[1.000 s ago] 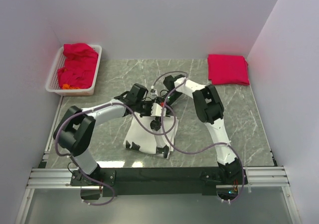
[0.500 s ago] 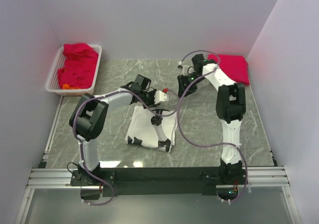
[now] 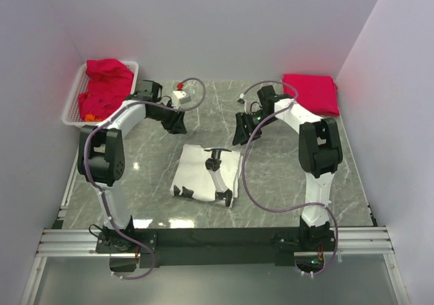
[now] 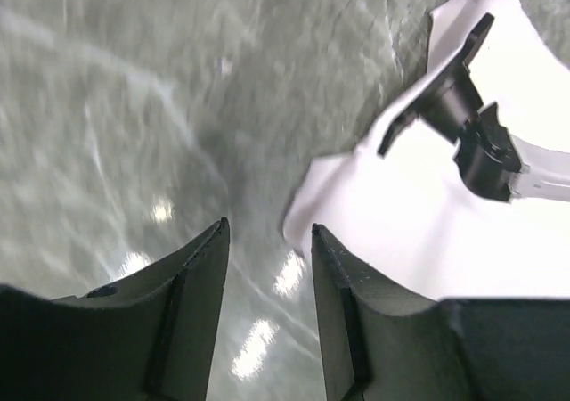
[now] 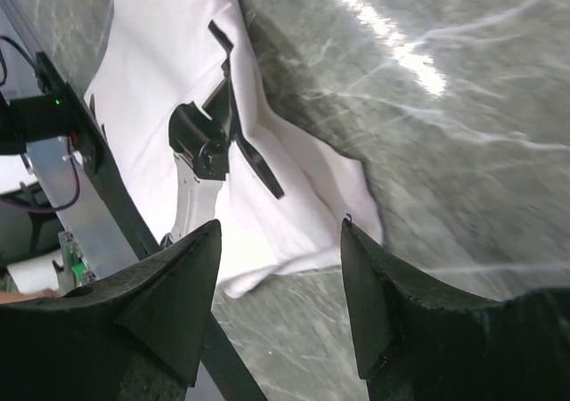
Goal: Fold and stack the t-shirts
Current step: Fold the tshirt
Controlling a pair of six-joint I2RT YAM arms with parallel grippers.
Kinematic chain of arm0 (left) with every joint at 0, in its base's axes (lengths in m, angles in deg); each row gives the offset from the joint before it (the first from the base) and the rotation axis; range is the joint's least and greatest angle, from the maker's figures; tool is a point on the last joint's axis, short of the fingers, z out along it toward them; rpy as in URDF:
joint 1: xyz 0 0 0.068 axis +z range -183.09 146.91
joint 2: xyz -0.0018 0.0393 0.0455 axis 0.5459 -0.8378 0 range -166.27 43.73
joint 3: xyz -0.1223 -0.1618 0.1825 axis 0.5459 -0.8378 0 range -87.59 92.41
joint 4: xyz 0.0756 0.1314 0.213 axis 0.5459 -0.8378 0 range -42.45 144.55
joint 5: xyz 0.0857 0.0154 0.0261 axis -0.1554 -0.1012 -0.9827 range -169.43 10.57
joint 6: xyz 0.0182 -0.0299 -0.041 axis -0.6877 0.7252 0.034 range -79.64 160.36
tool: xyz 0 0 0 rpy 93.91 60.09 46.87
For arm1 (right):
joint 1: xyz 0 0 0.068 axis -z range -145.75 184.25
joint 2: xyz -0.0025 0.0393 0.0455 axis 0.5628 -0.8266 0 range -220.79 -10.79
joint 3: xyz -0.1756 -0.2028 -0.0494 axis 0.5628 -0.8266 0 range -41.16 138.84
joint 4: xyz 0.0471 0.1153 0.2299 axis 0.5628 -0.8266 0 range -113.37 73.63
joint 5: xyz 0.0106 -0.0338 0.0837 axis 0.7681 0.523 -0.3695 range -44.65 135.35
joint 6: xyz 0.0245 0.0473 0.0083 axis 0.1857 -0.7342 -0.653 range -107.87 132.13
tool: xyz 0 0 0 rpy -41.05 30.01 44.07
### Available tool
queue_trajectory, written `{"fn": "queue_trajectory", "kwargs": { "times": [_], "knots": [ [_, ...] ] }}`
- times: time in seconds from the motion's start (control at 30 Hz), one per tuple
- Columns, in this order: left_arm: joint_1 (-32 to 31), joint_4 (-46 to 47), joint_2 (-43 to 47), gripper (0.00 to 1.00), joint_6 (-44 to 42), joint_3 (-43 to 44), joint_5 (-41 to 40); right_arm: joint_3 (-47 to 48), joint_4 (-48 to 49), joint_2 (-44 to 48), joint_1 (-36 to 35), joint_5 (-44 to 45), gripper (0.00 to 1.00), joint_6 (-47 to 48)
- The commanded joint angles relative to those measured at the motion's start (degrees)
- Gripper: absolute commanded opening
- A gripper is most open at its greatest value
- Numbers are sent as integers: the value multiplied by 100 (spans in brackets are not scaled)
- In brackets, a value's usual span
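At the far left of the tabletop (image 3: 135,176), a white slatted basket (image 3: 73,112) held crumpled crimson t-shirts (image 3: 106,88) waiting to be folded. Just right of it, the left gripper (image 3: 178,120) hung above bare marble, its fingers (image 4: 200,276) parted with nothing between them. At the centre lay the white t-shirt (image 3: 203,176), folded into a flat, nearly square packet well apart from the basket and touched by neither arm. Its slightly longer axis seemed to run from the near edge toward the back wall, leaning a little to the right. Dark print showed at its middle and along its near edge, and which end held the collar could not be told. Beyond its far right corner, the right gripper (image 3: 239,134) hovered with fingers (image 5: 183,285) likewise spread and empty. At the back right rested a folded crimson t-shirt (image 3: 310,95). The fold looked finished and let go. The next move probably called for both arms to grasp the white packet by its edges and carry it onto the crimson one without spilling the fold.
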Motion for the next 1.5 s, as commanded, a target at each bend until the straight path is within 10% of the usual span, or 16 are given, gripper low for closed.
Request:
{"fn": "queue_trajectory", "kwargs": {
  "times": [0.0,0.63,1.13,1.47],
  "knots": [
    [225,-588,62,48,620,-159,648,-87,306,-4,-259,-163,63,36],
    [305,-500,-615,47,1103,-196,762,-535,333,22,-488,453,64,299],
    [305,-316,-413,1,1218,-231,1236,-404,-317,224,-444,418,0,677],
    [296,291,-641,1,1604,-205,745,-773,-266,23,-268,953,0,748]
  ]
}}
